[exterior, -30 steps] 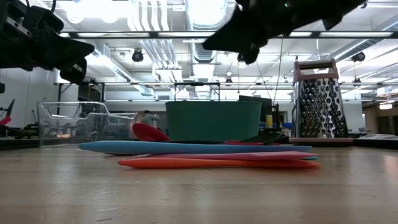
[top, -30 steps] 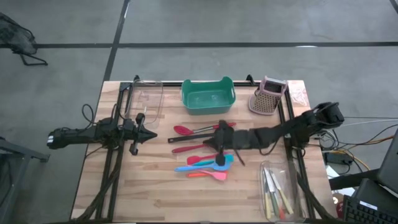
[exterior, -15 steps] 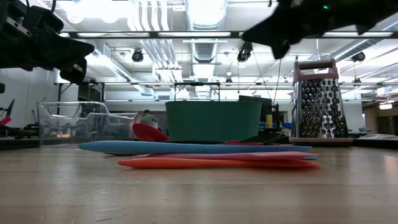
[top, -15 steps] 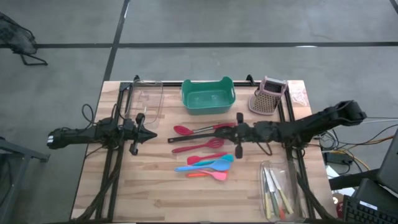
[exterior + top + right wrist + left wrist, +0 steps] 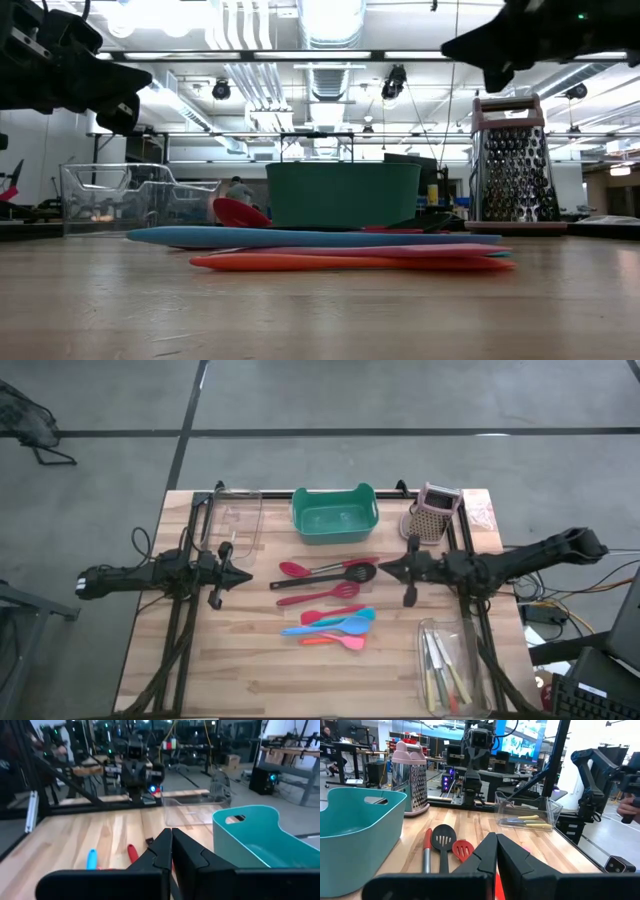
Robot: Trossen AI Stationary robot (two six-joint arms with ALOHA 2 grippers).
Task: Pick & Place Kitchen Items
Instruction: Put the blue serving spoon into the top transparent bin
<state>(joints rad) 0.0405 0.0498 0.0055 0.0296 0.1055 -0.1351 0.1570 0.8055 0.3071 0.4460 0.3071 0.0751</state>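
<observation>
From above, the right gripper point(image 5: 384, 569) had pulled back toward the right of the frame: a second earlier it lay over the middle of the utensil spread, and now it hung just beside the black slotted turner point(image 5: 340, 571), right of centre, its fingers pressed together and carrying nothing. The kitchen items stayed where they were on the tabletop point(image 5: 250, 660): the red spoon point(image 5: 294, 569) and turner in the centre, the blue spatula point(image 5: 330, 627) and the pink and orange ones just below it, and more utensils in the clear tray point(image 5: 447, 663) at lower right. The teal tub point(image 5: 334, 514) at upper centre was empty, with the grater point(image 5: 434, 513) to its right. The left gripper point(image 5: 243, 577) had not moved from centre left, fingers shut and empty. In the low view the right arm had slid from upper centre to the upper right corner, well above the stacked blue spatula point(image 5: 300, 238) and orange spatula point(image 5: 350, 263) in mid-frame. The left wrist view showed that arm's shut fingers point(image 5: 487, 855) at bottom centre, with the turner point(image 5: 442, 840) and the red spoon point(image 5: 462, 850) beyond. The right wrist view showed its shut fingers point(image 5: 162, 847) at bottom centre, the tub point(image 5: 255, 840) at right. The right arm was drawing back empty, with knives already in the clear tray and the other utensils laid out on the tabletop.
</observation>
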